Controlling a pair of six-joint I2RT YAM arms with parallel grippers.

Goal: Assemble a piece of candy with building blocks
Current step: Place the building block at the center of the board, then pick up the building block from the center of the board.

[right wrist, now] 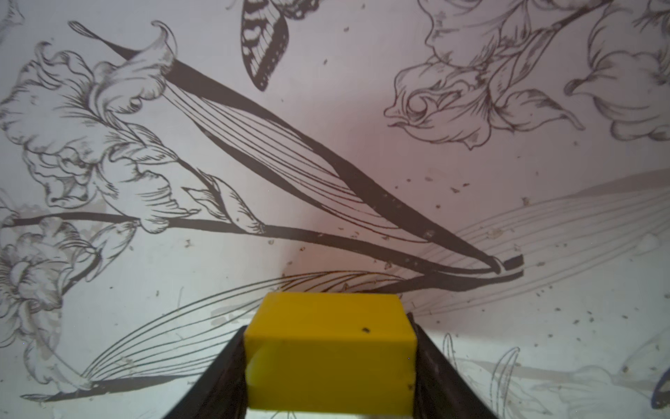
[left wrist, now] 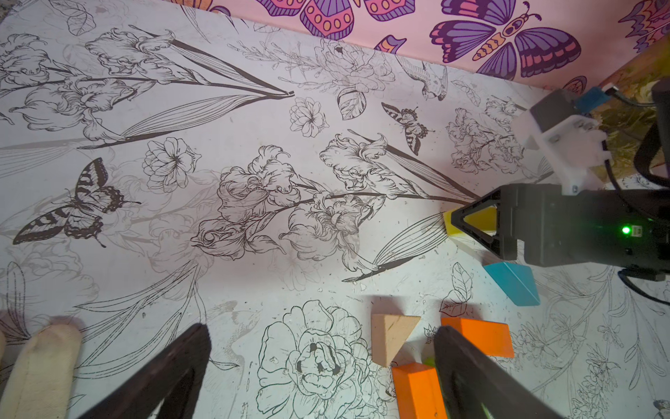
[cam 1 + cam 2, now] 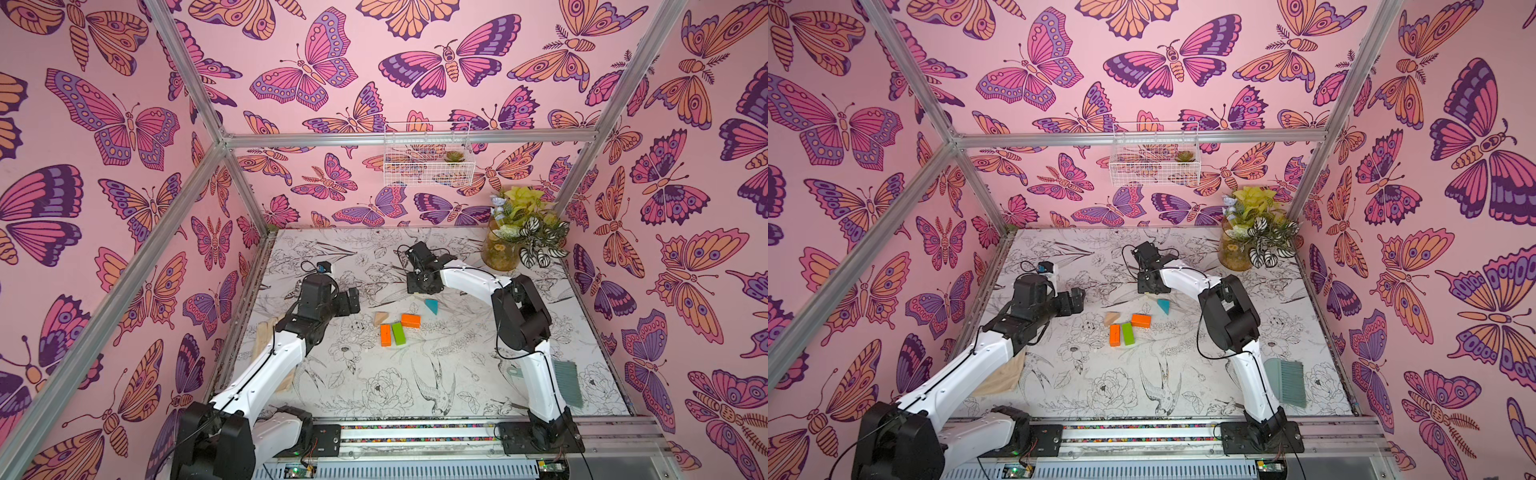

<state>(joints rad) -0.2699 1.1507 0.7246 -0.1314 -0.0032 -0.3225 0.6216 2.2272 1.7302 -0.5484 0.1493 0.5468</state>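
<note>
- Teal-grey bristles marked a brush (image 3: 567,384) lying near the right edge of the surface (image 3: 457,365), closest of all to the near edge.
- About the middle of the surface an orange block (image 3: 385,335) and a green block (image 3: 399,333) lay side by side, long sides together.
- Just beyond them sat a tan wedge (image 3: 380,318) and a second orange block (image 3: 410,320), the latter lying crosswise past the green block's far end.
- The left gripper (image 2: 322,330) hung over the surface left of this cluster, jaws spread wide and empty.
- A teal wedge (image 3: 431,306) lay a little farther and to the right, apart from the rest.
- Beyond it the right gripper (image 1: 330,366) clamped a yellow block (image 1: 326,326) between its fingers; whether the block touched the surface could not be told.
- A vase of plants (image 3: 500,249) stood in the far right corner.
</note>
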